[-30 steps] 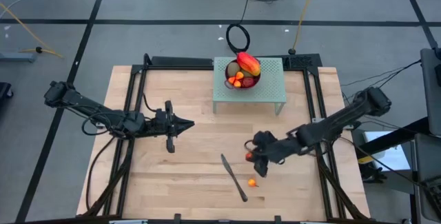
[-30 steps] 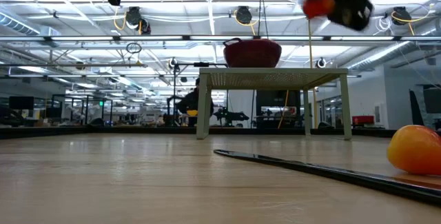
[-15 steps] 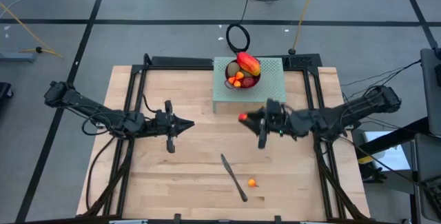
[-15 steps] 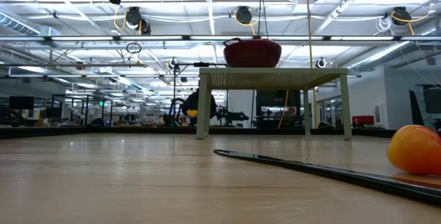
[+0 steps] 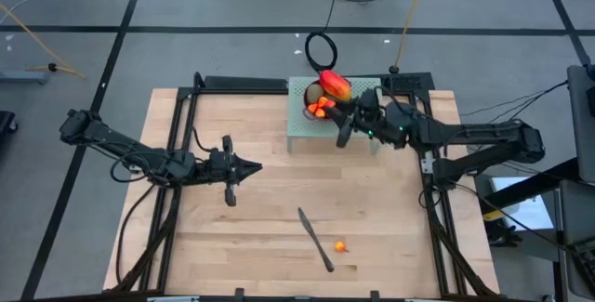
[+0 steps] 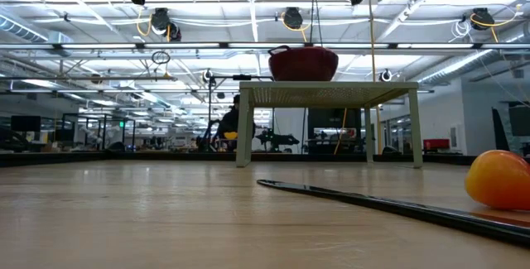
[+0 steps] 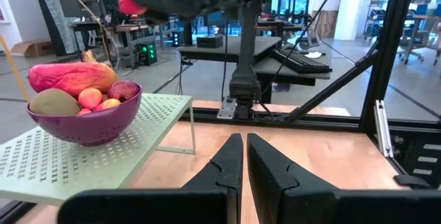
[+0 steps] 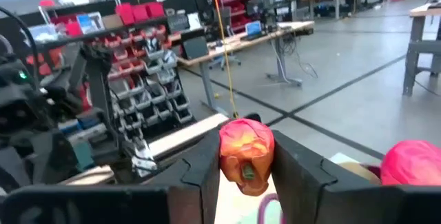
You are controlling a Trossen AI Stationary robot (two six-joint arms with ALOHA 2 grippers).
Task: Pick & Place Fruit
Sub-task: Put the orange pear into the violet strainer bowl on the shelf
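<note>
My right gripper (image 5: 340,110) is shut on a small red-orange fruit (image 8: 246,154) and hangs in the air beside the purple bowl (image 7: 86,117). The fruit (image 7: 127,2) is higher than the bowl's rim. The bowl stands on a pale green perforated stand (image 5: 363,121) and holds a red-yellow mango (image 5: 335,86), a brownish-green kiwi (image 7: 54,102) and small red and orange pieces. One small orange fruit (image 5: 341,245) lies on the table near the front. My left gripper (image 5: 256,165) is shut on nothing, left of centre above the table. My right gripper pinches the small red-orange fruit by its two sides (image 8: 227,156) between its two fingers. The fingers lie about level and come from the table's right side. The fruit is lifted clear, above the level of the bowl's rim.
A long dark-handled knife (image 5: 316,240) lies on the wooden table near the front, right beside the loose orange fruit (image 6: 499,178). Black frame rails run along the table's left, right and far sides. The stand (image 6: 331,95) rises on thin legs at the far middle.
My right gripper has carried the small fruit from the near right of the table, by the knife, up and toward the far edge to the bowl's side. It has swung round and now points toward the table's left. The fruit has stayed in its hold.
</note>
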